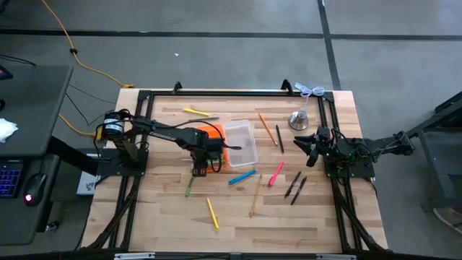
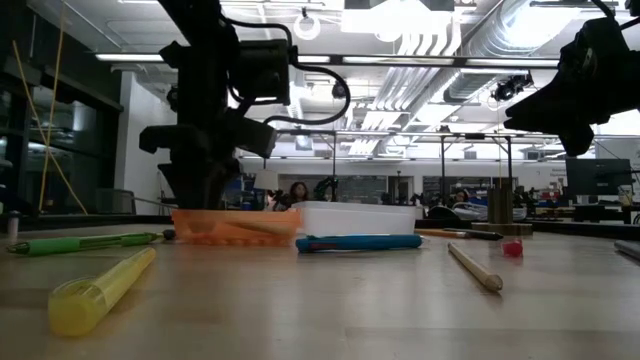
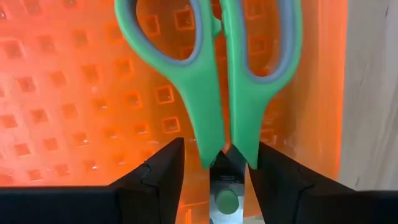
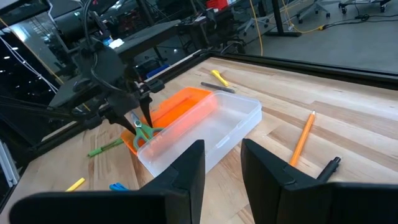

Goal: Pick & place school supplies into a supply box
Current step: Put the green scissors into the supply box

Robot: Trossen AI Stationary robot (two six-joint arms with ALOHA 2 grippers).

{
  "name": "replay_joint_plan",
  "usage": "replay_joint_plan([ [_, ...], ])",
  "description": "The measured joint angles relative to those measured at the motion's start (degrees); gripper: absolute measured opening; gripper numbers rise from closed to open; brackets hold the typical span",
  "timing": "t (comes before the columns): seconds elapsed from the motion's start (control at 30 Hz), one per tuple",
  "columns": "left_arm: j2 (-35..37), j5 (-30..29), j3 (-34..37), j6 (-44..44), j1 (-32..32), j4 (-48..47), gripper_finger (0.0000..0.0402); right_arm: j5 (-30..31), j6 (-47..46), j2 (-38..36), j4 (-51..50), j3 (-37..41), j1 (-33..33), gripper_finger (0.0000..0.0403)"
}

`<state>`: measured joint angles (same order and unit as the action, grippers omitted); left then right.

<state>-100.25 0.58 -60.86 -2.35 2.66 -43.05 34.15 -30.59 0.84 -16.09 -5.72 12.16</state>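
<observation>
The supply box lies mid-table, its clear half (image 1: pixel 242 141) beside its orange half (image 1: pixel 214 131). My left gripper (image 3: pixel 221 149) points down over the orange half (image 3: pixel 74 93), closing on the green-handled scissors (image 3: pixel 214 74). The right wrist view also shows the scissors (image 4: pixel 144 130) at those fingertips. Loose pens and pencils lie flat around the box: yellow (image 1: pixel 195 112), blue (image 1: pixel 242 177), pink (image 1: pixel 276 175), green (image 1: pixel 189 189) and a wooden pencil (image 1: pixel 255 196). My right gripper (image 4: pixel 222 149) waits open by the table's right edge, holding nothing. My left gripper is closing on the scissors between its two fingers at the handle shanks (image 3: pixel 211 146), just by the pivot screw (image 3: pixel 225 200). The fingers come from above, pointing down. The scissors are in the orange half; whether they touch its floor I cannot tell.
A silver bell-shaped object (image 1: pixel 299 119) stands at the far right. An orange pencil (image 1: pixel 267 128), a black pen (image 1: pixel 279 139) and two more black pens (image 1: pixel 294 186) lie right of the box. Another yellow pen (image 1: pixel 212 214) lies near the front. A black frame (image 1: pixel 216 92) borders the table.
</observation>
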Motion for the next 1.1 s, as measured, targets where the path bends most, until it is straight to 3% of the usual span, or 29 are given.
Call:
replay_joint_plan([
  [0.3,0.0,-2.1,-4.3,-0.7,0.0,-0.5,0.0121,0.0,0.0,0.0,0.0,0.0,0.0,0.0083],
  [0.57,0.0,-4.8,-7.9,-0.8,0.0,-5.6,0.0145,0.0,0.0,0.0,0.0,0.0,0.0,0.0083],
  [1.1,0.0,-7.6,-19.9,2.6,0.0,-16.6,0.0141,-0.1,0.0,0.0,0.0,0.0,0.0,0.0083],
])
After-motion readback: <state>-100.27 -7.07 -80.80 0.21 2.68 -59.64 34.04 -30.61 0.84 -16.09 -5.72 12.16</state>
